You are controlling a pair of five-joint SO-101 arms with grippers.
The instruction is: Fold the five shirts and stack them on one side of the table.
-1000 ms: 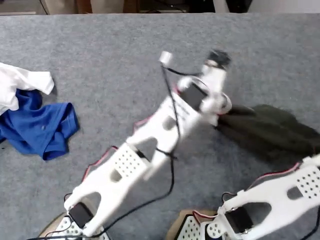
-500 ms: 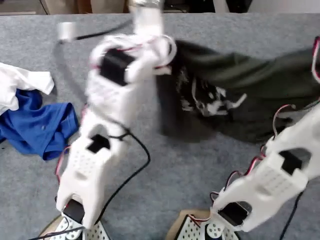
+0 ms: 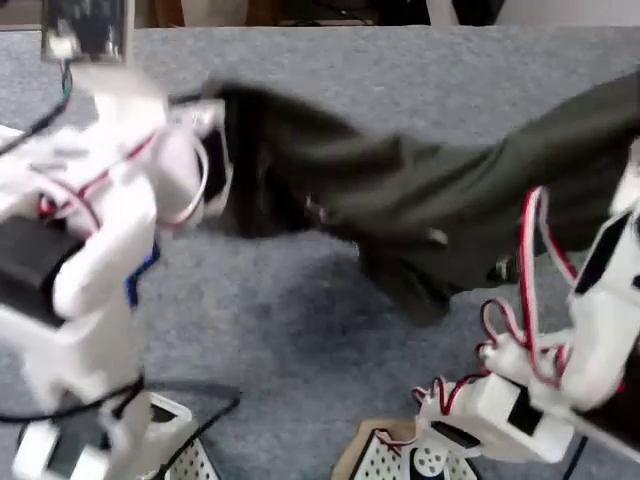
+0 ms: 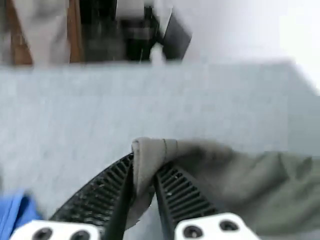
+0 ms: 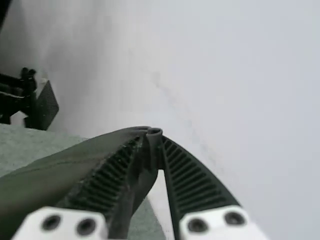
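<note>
A dark olive green shirt (image 3: pixel 420 190) hangs stretched in the air between the two arms, high above the grey table (image 3: pixel 300 340). My left gripper (image 4: pixel 145 165) is shut on one edge of the green shirt (image 4: pixel 235 175), at the left in the high view. My right gripper (image 5: pixel 152 142) is shut on the opposite edge of the shirt (image 5: pixel 50 175), at the right of the high view. A strip of blue shirt (image 3: pixel 140 275) peeks out behind the left arm (image 3: pixel 100 220), and its corner (image 4: pixel 12 212) shows in the left wrist view.
The right arm (image 3: pixel 570 350) rises at the right edge, its base (image 3: pixel 400 455) at the table's front edge. Grey table lies bare beneath the hanging shirt and toward the back.
Both arms have lifted and drawn apart, raising the green shirt off the table and stretching it out. The left arm swung left and up, now covering the blue and white shirts.
</note>
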